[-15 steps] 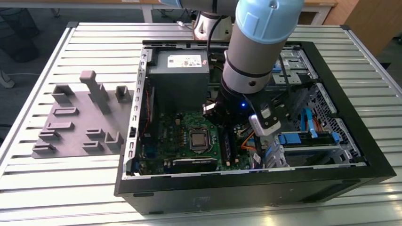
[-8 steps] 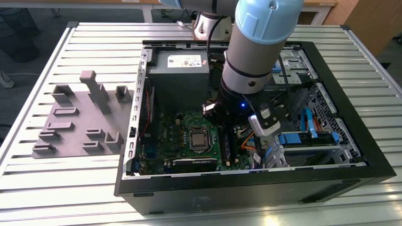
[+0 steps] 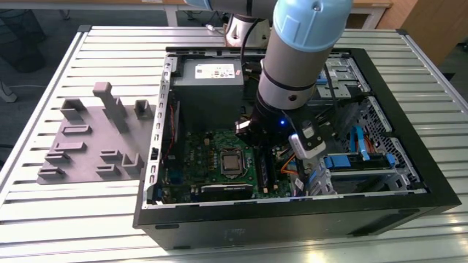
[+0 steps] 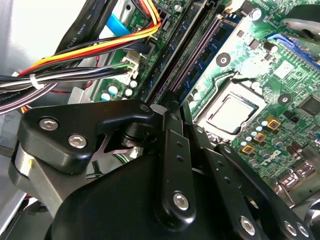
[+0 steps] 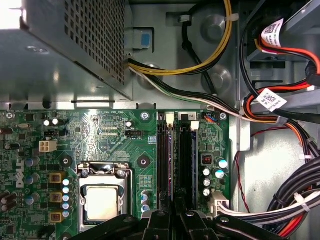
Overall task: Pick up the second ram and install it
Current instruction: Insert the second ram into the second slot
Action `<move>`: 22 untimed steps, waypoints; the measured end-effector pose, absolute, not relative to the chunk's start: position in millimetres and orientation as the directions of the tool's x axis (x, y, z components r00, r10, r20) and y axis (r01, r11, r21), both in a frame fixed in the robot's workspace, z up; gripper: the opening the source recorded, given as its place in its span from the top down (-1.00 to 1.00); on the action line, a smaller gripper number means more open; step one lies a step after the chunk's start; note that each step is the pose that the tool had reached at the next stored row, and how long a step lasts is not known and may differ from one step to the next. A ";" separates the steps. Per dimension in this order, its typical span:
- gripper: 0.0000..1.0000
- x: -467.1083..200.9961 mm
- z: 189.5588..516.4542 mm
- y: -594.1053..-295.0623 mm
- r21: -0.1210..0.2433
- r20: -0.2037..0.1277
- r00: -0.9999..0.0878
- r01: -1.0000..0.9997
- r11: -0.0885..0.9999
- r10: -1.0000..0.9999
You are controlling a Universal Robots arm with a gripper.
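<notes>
**Second stick at the slot, seating step in hand**

Closest to my lens in the second wrist view is the gripper (image 4: 172, 107) itself, its black links folded in and the jaws clenched narrow. As far as I can make out they pinch the near end of the second ram (image 4: 190, 60), a thin dark strip running away from the claw among the black memory slots. The processor socket (image 4: 230, 112) sits just beside that line, and a cable bundle (image 4: 90, 70) crosses on the other side, clear of the claw.

In the first wrist view the stick's top edge (image 5: 171, 160) lies in line with the slots, between the socket (image 5: 102, 202) and a row of capacitors. This view adds the power supply (image 5: 65, 50) and the slots' far latches. I cannot tell from it whether the stick is fully down.

The exterior view gives me what the wrist cameras lack: the arm (image 3: 300, 49) reaching down into the open computer case (image 3: 292, 213), with the grey tray (image 3: 95, 142) well apart to the exterior view's left.

I judge this as the install step. It calls for a straight, even press along the slot, with both latches closing.
</notes>
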State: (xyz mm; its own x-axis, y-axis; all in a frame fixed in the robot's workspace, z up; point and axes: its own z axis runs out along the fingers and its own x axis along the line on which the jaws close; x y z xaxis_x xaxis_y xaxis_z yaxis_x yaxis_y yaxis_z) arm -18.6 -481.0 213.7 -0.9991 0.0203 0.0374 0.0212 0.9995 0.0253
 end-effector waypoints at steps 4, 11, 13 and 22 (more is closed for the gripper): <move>0.73 -18.6 212.8 -480.8 0.026 0.037 -0.999 0.021 0.999 0.020; 0.73 -18.6 212.0 -480.3 0.026 0.037 -0.999 0.021 0.999 0.020; 0.73 -18.7 212.0 -480.2 0.026 0.037 -0.999 0.021 0.999 0.020; 0.73 -18.7 210.0 -480.1 0.026 0.038 -0.999 0.021 0.999 0.020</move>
State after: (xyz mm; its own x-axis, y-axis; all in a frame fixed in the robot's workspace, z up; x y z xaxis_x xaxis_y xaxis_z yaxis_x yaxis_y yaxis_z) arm -18.7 -480.1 210.0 -0.9991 0.0203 0.0376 0.0213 0.9994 0.0259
